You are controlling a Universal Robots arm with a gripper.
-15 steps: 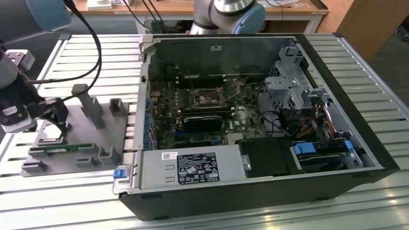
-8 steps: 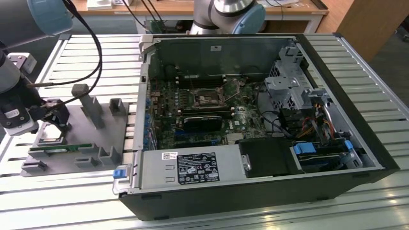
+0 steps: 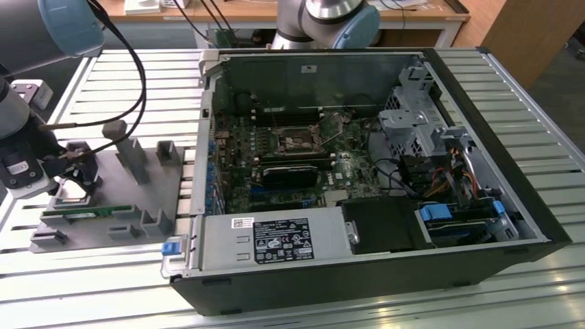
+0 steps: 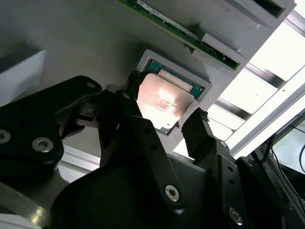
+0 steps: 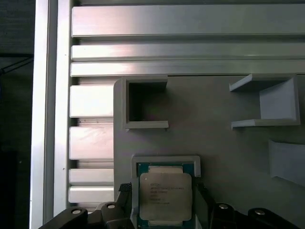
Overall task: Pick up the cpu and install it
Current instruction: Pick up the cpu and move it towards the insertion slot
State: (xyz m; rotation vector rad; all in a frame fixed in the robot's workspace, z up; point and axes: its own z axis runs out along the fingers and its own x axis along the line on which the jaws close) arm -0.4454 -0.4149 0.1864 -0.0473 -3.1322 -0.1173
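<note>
Hovering at the exterior view's left, the gripper [image 3: 82,184] is low over the grey fixture plate [image 3: 92,230] beside the open computer case [image 3: 384,281]. In the second wrist view its fingers [image 4: 200,130] stand apart, flanking the cpu [image 4: 164,98]. In the first wrist view the cpu [image 5: 165,195] lies flat in a square nest [image 5: 165,160] on that plate.

Robotics lab or workshop: an open desktop computer case [image 3: 366,291] lies on a slatted aluminium bench [image 3: 535,89] beside a grey parts fixture [image 3: 92,236], with 1 robot arm [image 3: 325,17] and a wooden desk [image 3: 429,12] behind.
</note>
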